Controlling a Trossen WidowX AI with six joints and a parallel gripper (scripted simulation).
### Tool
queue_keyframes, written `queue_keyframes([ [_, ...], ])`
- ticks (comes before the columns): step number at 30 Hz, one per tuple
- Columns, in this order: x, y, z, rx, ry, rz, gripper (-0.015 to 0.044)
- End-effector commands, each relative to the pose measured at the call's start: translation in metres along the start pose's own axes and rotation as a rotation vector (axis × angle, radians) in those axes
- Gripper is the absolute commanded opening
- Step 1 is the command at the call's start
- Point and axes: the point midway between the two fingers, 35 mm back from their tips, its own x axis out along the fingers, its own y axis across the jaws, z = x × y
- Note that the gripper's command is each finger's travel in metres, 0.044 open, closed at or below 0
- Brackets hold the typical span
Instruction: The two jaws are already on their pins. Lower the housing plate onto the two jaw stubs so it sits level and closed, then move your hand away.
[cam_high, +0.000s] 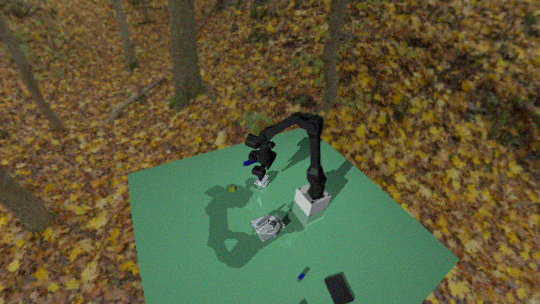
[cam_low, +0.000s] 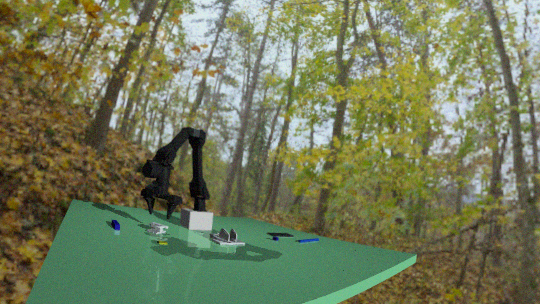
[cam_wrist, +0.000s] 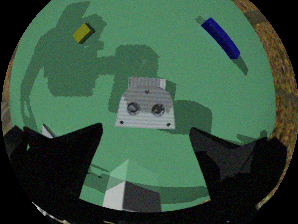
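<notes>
The grey housing plate (cam_high: 261, 183) (cam_low: 158, 228) (cam_wrist: 146, 98) lies on the green table, apart from the jaw base. The wrist view shows two round openings in it and a ribbed block at its far edge. The light jaw base (cam_high: 263, 235) (cam_low: 235, 243) lies nearer the middle of the table; two upright grey jaws (cam_low: 224, 234) stand side by side on it. My gripper (cam_low: 160, 215) (cam_wrist: 147, 131) is open and empty, pointing down above the plate, with its fingertips wide to either side. The stubs and pins are too small to make out.
A yellow block (cam_high: 232, 189) (cam_low: 162, 242) (cam_wrist: 81, 34) and a blue bar (cam_high: 248, 163) (cam_low: 115, 225) (cam_wrist: 220, 38) lie near the plate. The arm's white base block (cam_high: 312, 201) (cam_low: 196, 220) stands behind the jaw base. A black slab (cam_high: 339, 288) and another blue piece (cam_high: 301, 276) lie at the near side.
</notes>
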Motion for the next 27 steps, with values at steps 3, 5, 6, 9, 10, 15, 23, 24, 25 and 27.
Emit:
queue_keyframes([
  [3,0.005,0.001,0.001,0.002,-0.006,0.005,0.0440],
  [5,0.007,0.001,0.001,0.002,-0.006,0.005,0.0440],
  [6,0.009,0.001,0.001,0.002,-0.006,0.005,0.0440],
  [9,0.014,0.001,0.001,0.002,-0.006,0.005,0.0440],
  [10,0.016,0.001,0.001,0.002,-0.006,0.005,0.0440],
  [15,0.024,0.001,0.001,0.002,-0.006,0.005,0.0440],
  [23,0.029,0.001,0.001,0.002,-0.006,0.005,0.0440],
  [24,0.030,0.001,0.001,0.002,-0.006,0.005,0.0440],
  [25,0.032,0.001,0.001,0.002,-0.006,0.005,0.0440],
  [27,0.035,0.001,0.001,0.002,-0.006,0.005,0.0440],
])
